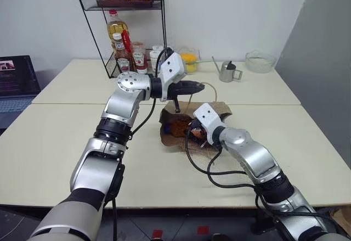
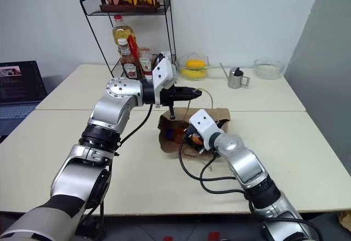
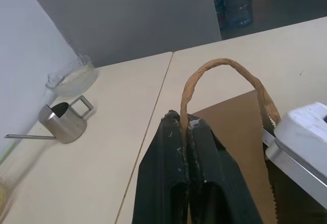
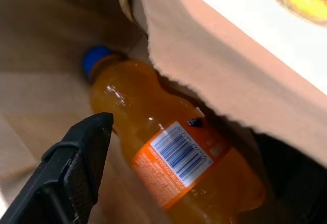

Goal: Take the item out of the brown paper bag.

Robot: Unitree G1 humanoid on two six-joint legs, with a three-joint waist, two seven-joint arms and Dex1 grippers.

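Black fingers of the right hand (image 2: pixel 193 135) stand spread, already inside the mouth of the brown paper bag (image 1: pixel 219 110). Just ahead of one finger (image 4: pixel 76 168) lies the item, a glossy orange soda bottle (image 4: pixel 173 157), blue cap deepest in, long axis along the reach. Left hand (image 3: pixel 185 157) is pinched together on the bag's paper-cord handle (image 3: pixel 225 76), lifting it above the bench (image 1: pixel 55 136). Right hand is nearer.
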